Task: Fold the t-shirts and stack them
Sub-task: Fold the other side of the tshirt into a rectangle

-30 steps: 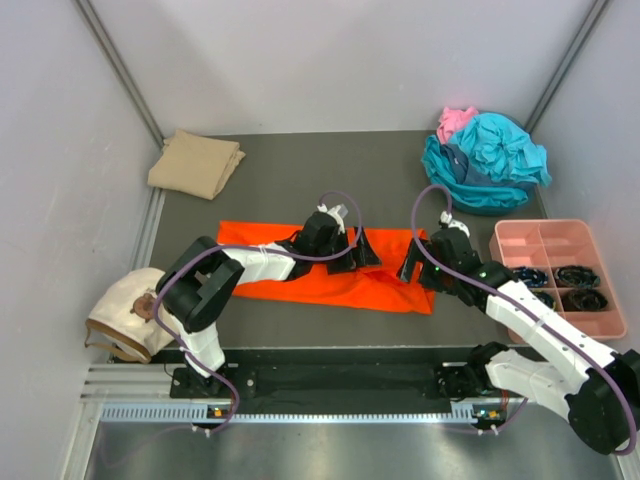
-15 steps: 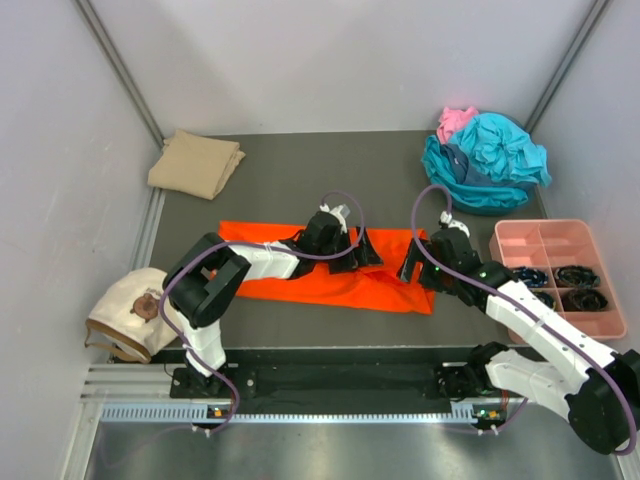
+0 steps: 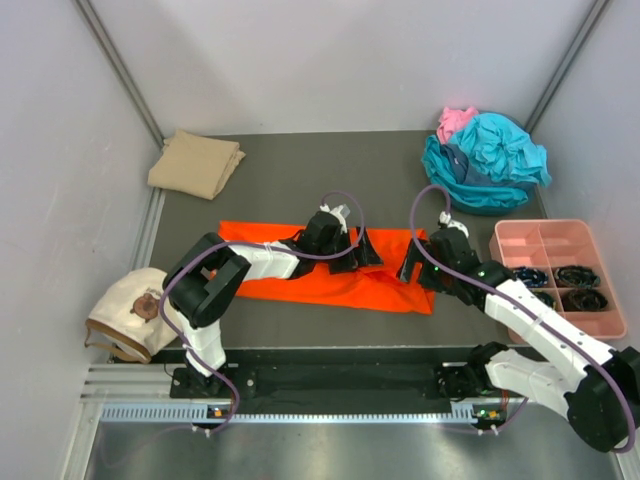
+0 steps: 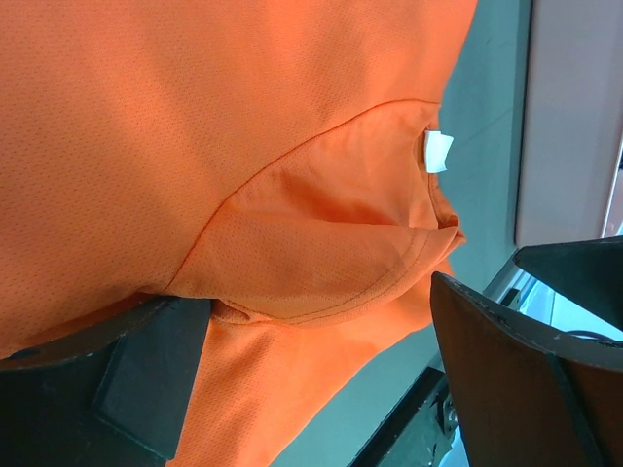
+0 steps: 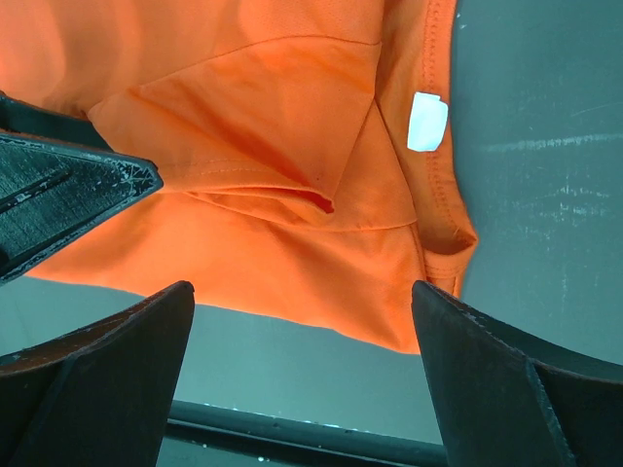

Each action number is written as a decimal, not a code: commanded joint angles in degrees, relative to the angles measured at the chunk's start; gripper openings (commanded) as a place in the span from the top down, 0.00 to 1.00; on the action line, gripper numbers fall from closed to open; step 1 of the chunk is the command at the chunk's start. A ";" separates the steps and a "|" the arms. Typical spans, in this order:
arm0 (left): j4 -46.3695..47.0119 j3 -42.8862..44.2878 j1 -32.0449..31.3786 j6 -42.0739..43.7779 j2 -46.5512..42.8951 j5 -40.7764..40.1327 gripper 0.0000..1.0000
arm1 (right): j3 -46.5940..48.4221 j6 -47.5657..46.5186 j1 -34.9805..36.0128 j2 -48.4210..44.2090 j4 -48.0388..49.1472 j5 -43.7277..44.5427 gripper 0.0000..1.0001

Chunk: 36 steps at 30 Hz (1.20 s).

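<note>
The dark surface point(image 3: 300, 160) carries the orange t-shirt point(image 3: 330, 285) at its centre, lying as a long strip from 9 to 3 o'clock, with its neck end toward 3 o'clock. A crumpled heap of teal t-shirts point(image 3: 490, 160) sits at 2 o'clock with a pink t-shirt point(image 3: 457, 120) tucked behind it, all unfolded. The pink compartment tray point(image 3: 560, 245) is at 3 o'clock, the folded tan t-shirt point(image 3: 195, 163) lies at 10 o'clock, and a cream bag point(image 3: 120, 320) lies at the edge at 8 o'clock. Over the last second almost nothing has shifted: the left arm's elbow settled a touch and the orange cloth lies as it did, so this looks like a pause before the next grasp. The left claw point(image 3: 358, 253) hangs wide over the strip's middle, holding nothing. The right claw point(image 3: 418, 268) is spread just as wide over the collar end, where the wrist view shows a loose flap and the white neck label point(image 5: 427, 121). Whether either finger brushes the cloth is hard to tell. The crosswise fold is likely next, and then the move onto the tan shirt.
</note>
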 commanded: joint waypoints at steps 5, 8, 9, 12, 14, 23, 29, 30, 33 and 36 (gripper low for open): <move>3.36 1.99 -0.08 -1.70 -2.88 0.74 0.11 | 0.10 0.05 0.19 0.07 1.45 -0.09 0.07; 3.63 1.99 0.01 -2.23 -3.23 0.66 0.17 | 0.01 0.05 0.19 0.07 1.45 -0.09 0.07; 3.63 2.08 -0.08 -2.23 -3.49 0.83 0.19 | 0.01 0.05 0.19 0.07 1.54 -0.09 0.07; 3.54 1.99 -0.08 -2.32 -4.28 1.10 0.19 | -0.17 0.13 0.19 0.15 1.89 -0.18 0.07; 3.37 1.99 0.01 -2.32 -4.64 1.18 0.19 | -0.17 0.05 0.10 0.42 2.07 -0.44 0.07; 2.40 1.82 0.01 -1.88 -6.04 0.83 0.19 | -0.25 0.22 0.19 0.86 2.68 -0.88 0.07; 1.96 1.81 0.01 -1.71 -6.66 0.57 0.18 | -0.08 0.05 0.19 1.38 3.03 -1.32 0.07; 1.87 1.81 0.01 -1.71 -6.75 0.57 0.19 | 0.01 0.05 0.19 1.39 3.12 -1.49 0.07; 1.26 2.25 0.18 -1.53 -7.10 0.57 0.18 | 0.01 -0.04 0.19 1.47 3.30 -1.41 0.07; 0.56 2.34 0.53 -1.09 -7.54 0.57 0.18 | 0.01 0.05 0.19 1.56 3.38 -1.58 0.07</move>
